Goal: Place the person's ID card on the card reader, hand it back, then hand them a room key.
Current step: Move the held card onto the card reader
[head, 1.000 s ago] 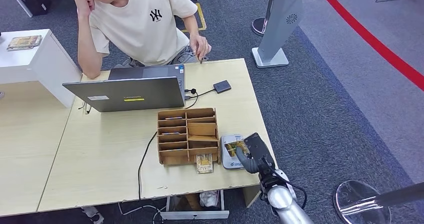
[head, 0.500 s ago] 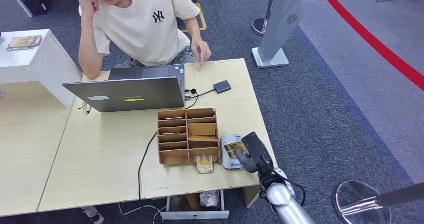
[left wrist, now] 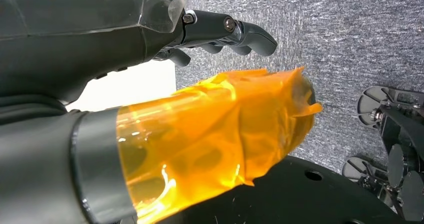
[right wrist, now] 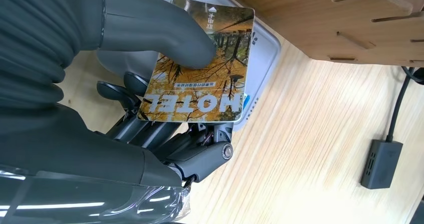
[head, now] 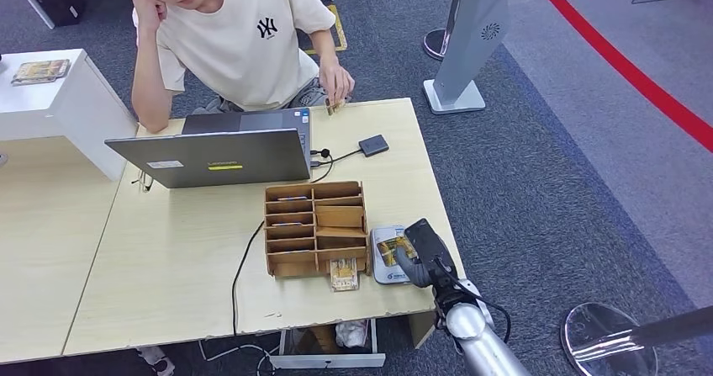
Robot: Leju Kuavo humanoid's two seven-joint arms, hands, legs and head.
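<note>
- Grey carpet runs round a pale wooden tabletop (head: 193,267); a person (head: 235,39) sits at its far side behind an open laptop (head: 214,153).
- Your right hand (head: 420,254) grips a card printed HOTEL (right wrist: 200,73), thumb (right wrist: 165,38) pressed on its face and fingers (right wrist: 150,129) beneath. It hangs just over the white card reader (head: 385,254) near the tabletop's front right corner.
- Whether the card touches the reader, the frames do not settle.
- Your left hand (left wrist: 150,48) holds nothing; its fingers are loosely apart over the carpet, beside an orange film-wrapped part of the hand.
- The person's hand (head: 336,82) at the far edge holds something small and tan, possibly a card; too small to confirm.
- Judgement on progress: the HOTEL print suggests this is the room key, so you may be in the last stage, with the hand-over to the person left. If it is in fact the ID card, the return and the key both remain.
- Wooden compartment organizer (head: 315,225) stands mid-tabletop, just beside the reader. Several left-column slots show thin card edges; the right-side slots look bare.
- One more patterned card (head: 343,273) lies flat at the organizer's front foot.
- A small dark box on a cable (head: 373,145) sits near the laptop.
</note>
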